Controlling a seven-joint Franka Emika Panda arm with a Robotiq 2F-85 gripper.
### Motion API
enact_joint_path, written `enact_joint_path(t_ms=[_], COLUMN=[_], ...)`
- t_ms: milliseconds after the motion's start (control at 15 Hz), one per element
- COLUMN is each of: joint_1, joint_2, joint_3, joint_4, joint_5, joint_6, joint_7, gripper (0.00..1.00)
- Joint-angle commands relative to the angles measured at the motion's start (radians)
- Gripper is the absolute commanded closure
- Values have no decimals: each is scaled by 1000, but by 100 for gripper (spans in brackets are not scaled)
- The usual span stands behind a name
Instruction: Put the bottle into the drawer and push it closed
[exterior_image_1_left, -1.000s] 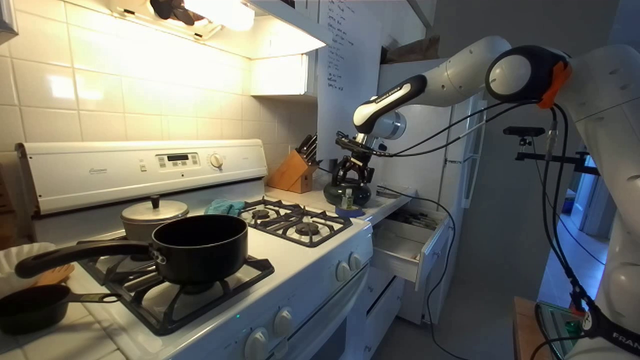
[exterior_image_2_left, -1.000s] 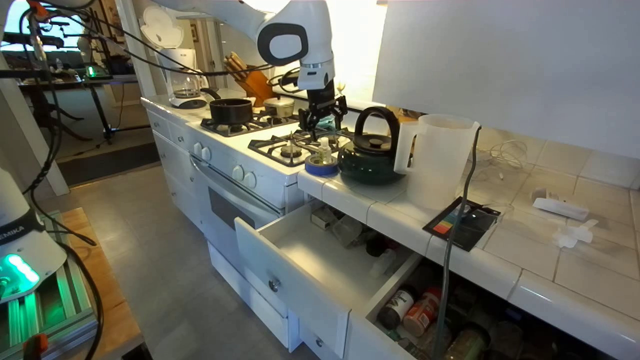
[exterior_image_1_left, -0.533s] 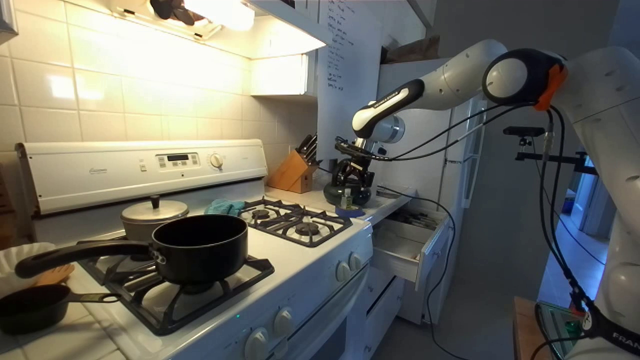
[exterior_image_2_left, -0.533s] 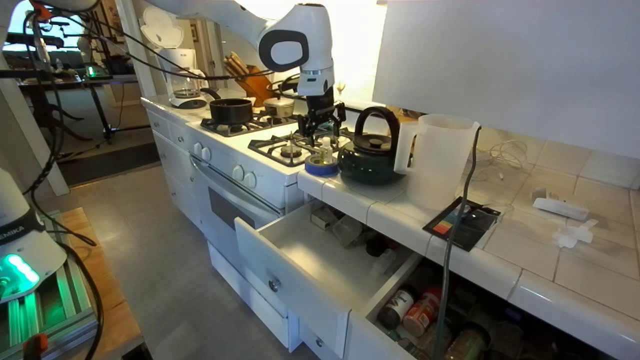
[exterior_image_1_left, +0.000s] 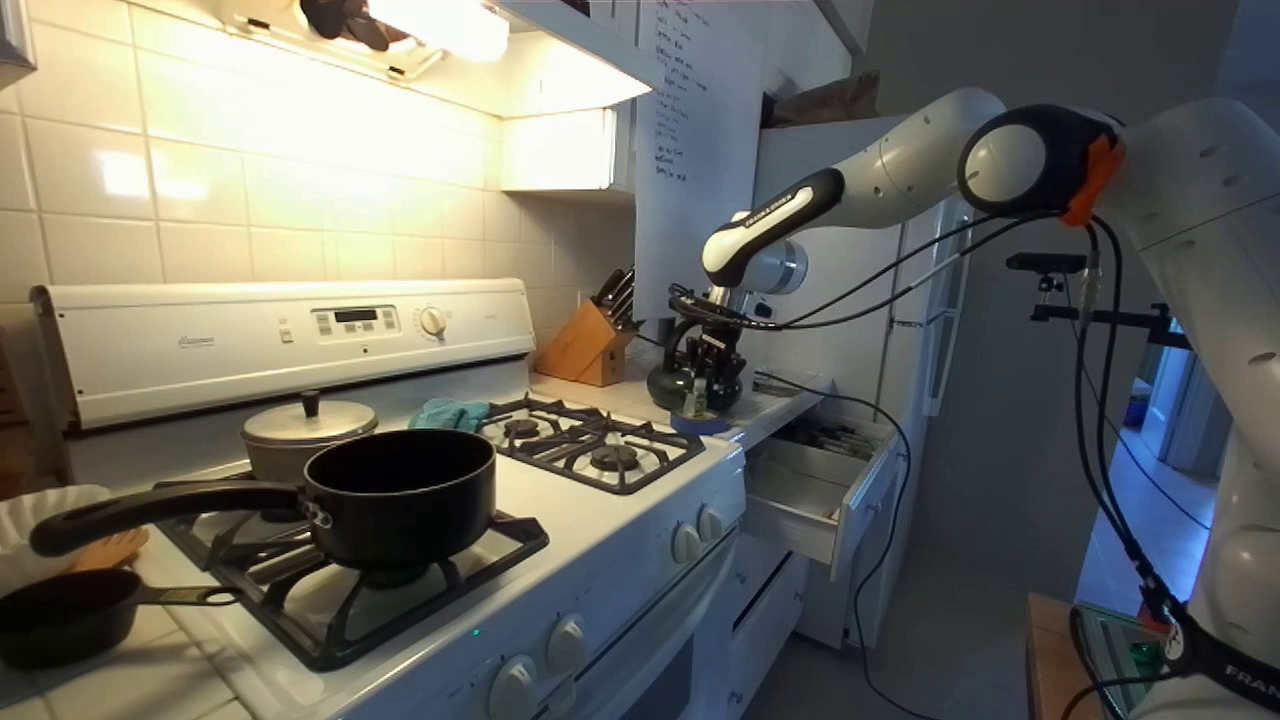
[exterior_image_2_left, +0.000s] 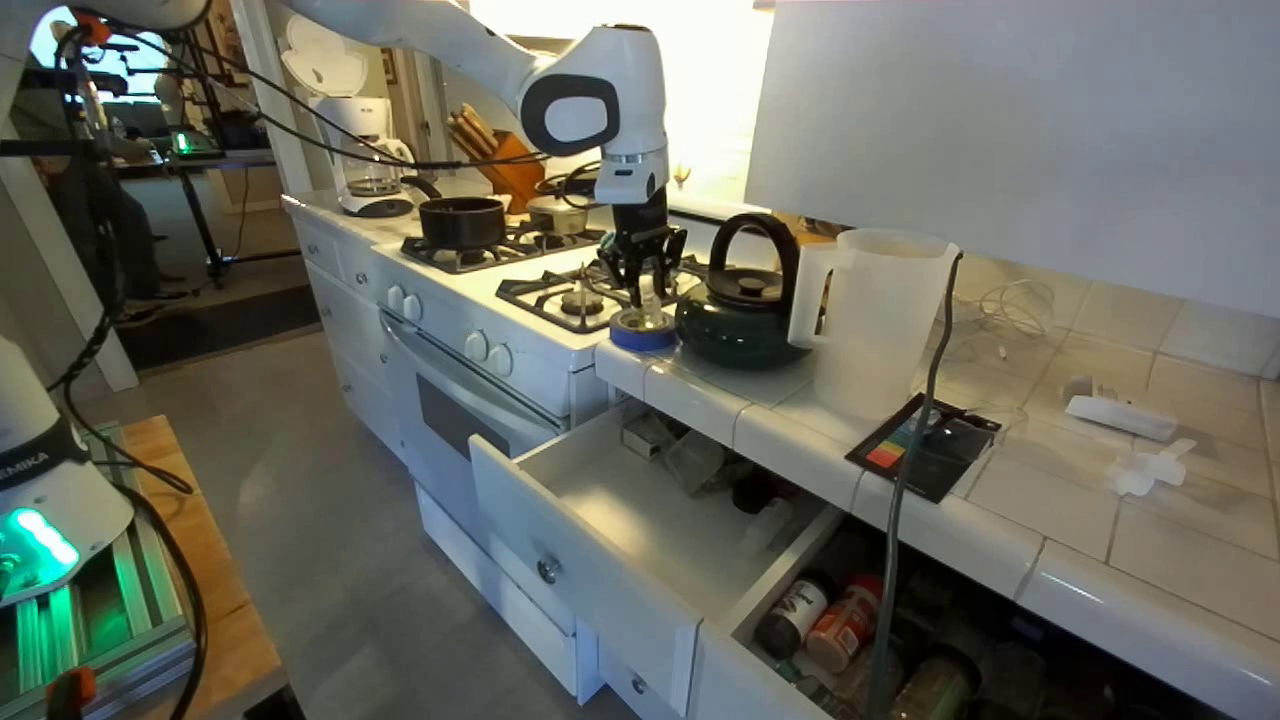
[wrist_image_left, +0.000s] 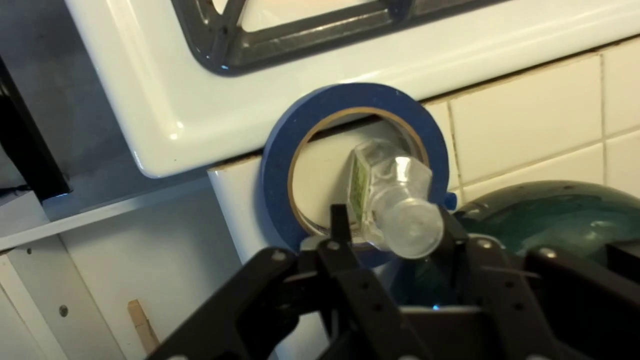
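While btl (wrist_image_left: 390, 185) stands vert. inside tape roll (wrist_image_left: 276, 175), grpr (wrist_image_left: 392, 222) is spread astride its cap (wrist_image_left: 414, 231), cap nearer right finger (wrist_image_left: 452, 230) (wrist view).

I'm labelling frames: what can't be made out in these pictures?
Wording on the small clear bottle: greenish label steeply angled in the wrist view.
Whether the black gripper touches it: the gripper overlaps the bottle in an exterior view.
Rear of the shallow white drawer: in an exterior view, hidden under the white tiled countertop.

In the wrist view, the pincer (wrist_image_left: 395, 217) partly hides the kettle (wrist_image_left: 560, 212).
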Motion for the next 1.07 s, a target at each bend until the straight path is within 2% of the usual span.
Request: enact_joint_path(t_ms=[0,67,133,467,667,800,1000], joint_1=[6,6,6,2,-6,-7,-7], joint_2=[-9,-10,-10,-50,-156,-265,-392], joint_3=[-5,-5,-5,-3,-1,2,-29], joint_4=[-11,-13,-13,-41,-121,-226,-358], joint_5=[-34,-36,-37,-31,-19,-19,-64], joint_6=[2,3,3,6,30,33,18], joint_7=[39,39,40,24,-18,-70,-98], gripper=[87,93,90,91,91,92,92])
